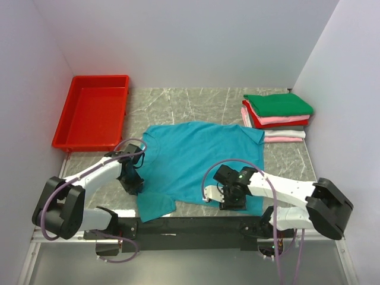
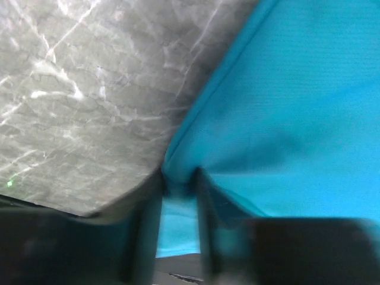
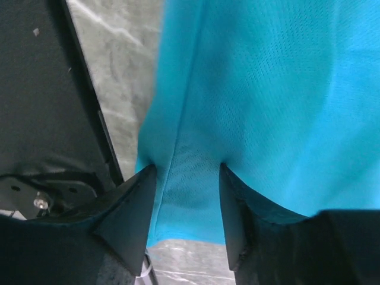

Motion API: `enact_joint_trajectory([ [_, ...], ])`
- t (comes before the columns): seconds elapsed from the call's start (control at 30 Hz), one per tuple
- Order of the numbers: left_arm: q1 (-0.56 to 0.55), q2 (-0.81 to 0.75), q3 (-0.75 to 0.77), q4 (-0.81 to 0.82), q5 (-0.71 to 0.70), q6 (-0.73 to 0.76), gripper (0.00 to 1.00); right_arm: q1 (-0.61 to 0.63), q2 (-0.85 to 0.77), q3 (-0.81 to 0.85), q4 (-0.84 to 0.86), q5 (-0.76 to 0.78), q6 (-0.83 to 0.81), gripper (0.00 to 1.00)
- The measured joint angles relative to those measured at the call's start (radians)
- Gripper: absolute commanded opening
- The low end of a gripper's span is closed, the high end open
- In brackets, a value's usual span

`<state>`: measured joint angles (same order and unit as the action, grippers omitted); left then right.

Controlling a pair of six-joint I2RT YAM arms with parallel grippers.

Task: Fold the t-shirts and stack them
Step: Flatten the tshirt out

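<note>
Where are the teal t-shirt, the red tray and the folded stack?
teal t-shirt [image 1: 202,160]: top view, middle of cloth.
red tray [image 1: 95,116]: top view, bare floor.
folded stack [image 1: 278,104]: top view, green shirt on top.

Left fingers [image 2: 142,237] stand narrowly parted, right fingers [image 3: 127,214] wider, both angled downward.

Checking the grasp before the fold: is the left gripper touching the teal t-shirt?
Touching. The left wrist view shows the left gripper closed on an edge fold of the teal t-shirt, cloth filling the gap between its fingers.
</note>
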<state>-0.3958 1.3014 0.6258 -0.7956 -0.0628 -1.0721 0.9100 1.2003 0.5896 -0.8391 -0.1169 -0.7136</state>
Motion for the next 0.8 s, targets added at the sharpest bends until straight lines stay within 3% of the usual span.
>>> enact_joint_trajectory([
  [0.03,0.002,0.004,0.002,-0.008,-0.001,0.005,0.09,0.000,0.023,-0.001,0.010,0.000,0.003,0.50],
  [0.07,0.002,0.008,0.003,-0.011,-0.001,0.006,0.07,0.001,0.039,-0.001,0.019,0.001,0.009,0.45],
  [0.27,0.007,0.041,0.036,-0.035,-0.008,0.014,0.01,0.002,0.074,0.017,0.037,0.021,0.032,0.26],
  [0.43,0.097,0.026,0.036,-0.010,-0.030,0.027,0.00,0.002,0.138,0.068,0.061,0.022,0.043,0.23],
  [0.53,0.170,0.013,0.036,0.028,-0.059,0.047,0.00,0.002,0.178,0.124,0.084,0.021,0.047,0.39],
  [0.57,0.182,0.011,0.036,0.036,-0.066,0.055,0.00,0.002,0.184,0.145,0.087,0.018,0.046,0.50],
  [0.67,0.190,0.011,0.036,0.050,-0.068,0.069,0.00,0.000,0.160,0.173,0.085,-0.002,0.038,0.61],
  [0.8,0.190,0.011,0.036,0.057,-0.066,0.086,0.00,-0.006,0.010,0.166,0.021,-0.017,0.021,0.63],
])
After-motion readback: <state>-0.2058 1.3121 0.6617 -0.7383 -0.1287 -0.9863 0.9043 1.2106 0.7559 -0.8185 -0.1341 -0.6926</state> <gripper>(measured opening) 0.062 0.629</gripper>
